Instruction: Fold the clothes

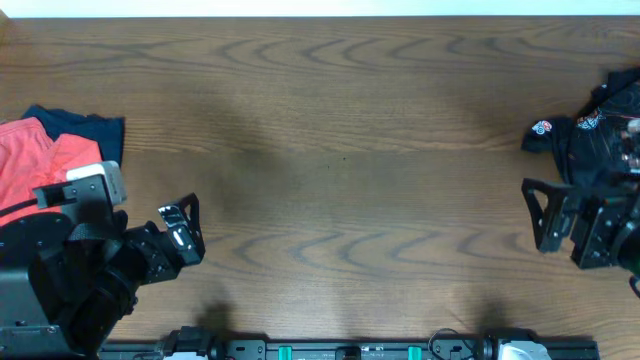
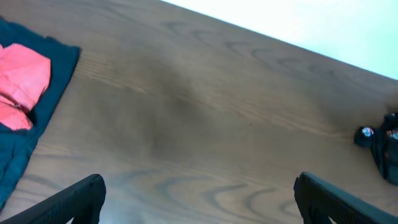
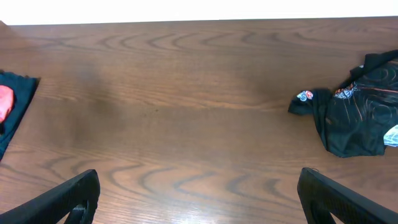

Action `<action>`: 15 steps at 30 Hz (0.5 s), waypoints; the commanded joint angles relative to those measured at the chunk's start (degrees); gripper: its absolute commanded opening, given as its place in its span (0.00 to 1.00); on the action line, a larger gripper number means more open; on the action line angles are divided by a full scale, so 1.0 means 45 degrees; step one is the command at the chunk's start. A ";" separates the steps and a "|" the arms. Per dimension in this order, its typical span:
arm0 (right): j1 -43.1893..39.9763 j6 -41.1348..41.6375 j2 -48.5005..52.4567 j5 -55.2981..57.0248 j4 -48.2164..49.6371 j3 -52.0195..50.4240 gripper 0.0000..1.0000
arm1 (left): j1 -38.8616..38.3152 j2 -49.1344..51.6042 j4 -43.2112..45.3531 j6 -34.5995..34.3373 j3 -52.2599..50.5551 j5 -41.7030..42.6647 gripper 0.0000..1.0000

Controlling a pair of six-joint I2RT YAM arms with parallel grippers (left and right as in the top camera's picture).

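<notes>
The clothes lie in two heaps at opposite ends of the table. A crumpled black jersey (image 1: 598, 128) (image 3: 357, 118) with wavy lines and small logos sits at the far right, and in the left wrist view the jersey (image 2: 384, 148) shows at the right edge. A red top (image 1: 30, 160) (image 2: 23, 84) rests on a navy top (image 1: 92, 128) (image 2: 59, 65) at the far left. My left gripper (image 1: 190, 228) (image 2: 199, 202) hovers open over bare wood, right of the red and navy tops. My right gripper (image 1: 533, 215) (image 3: 202, 199) is open, empty, just in front of the jersey.
The wooden table (image 1: 340, 150) stretches between the two heaps. A white wall borders its far edge. A black rail (image 1: 340, 350) with fittings runs along the near edge between the arm bases.
</notes>
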 commanded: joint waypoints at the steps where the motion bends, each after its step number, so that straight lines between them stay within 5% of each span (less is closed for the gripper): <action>1: 0.0170 0.0087 0.0117 -0.0058 -0.0019 -0.0068 0.99 | 0.0010 0.0039 -0.0053 0.0126 -0.0005 -0.0155 0.98; 15: 0.0175 0.0087 0.0117 -0.0063 -0.0034 -0.0068 0.99 | 0.0010 0.0039 -0.0165 0.0126 -0.0005 -0.0151 0.98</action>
